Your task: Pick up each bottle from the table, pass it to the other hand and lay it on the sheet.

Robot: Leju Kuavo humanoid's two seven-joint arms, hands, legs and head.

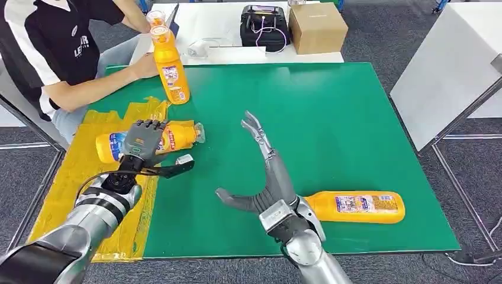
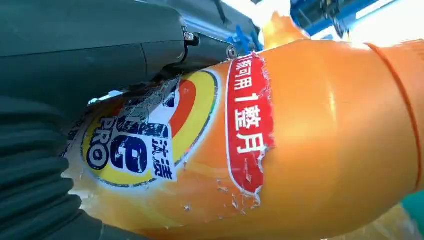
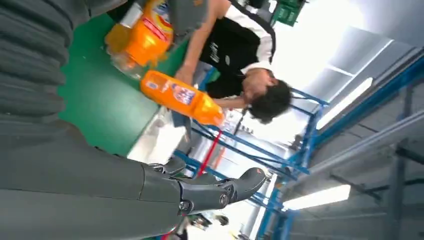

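Bottle [image 1: 171, 137] under left robot hand [image 1: 142, 142]

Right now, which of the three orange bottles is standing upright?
The upright bottle at the mat's far left, beside the person's hand. The other two lie on their sides.

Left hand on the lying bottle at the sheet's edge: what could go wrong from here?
1. The left hand grips the lying bottle, whose cap end overhangs the yellow sheet onto the green mat; once released it may roll off.
2. The label is torn and peeling under the fingers; the grip might slip.
3. A person's hand holds the upright bottle close by; lifting the arm could graze it.
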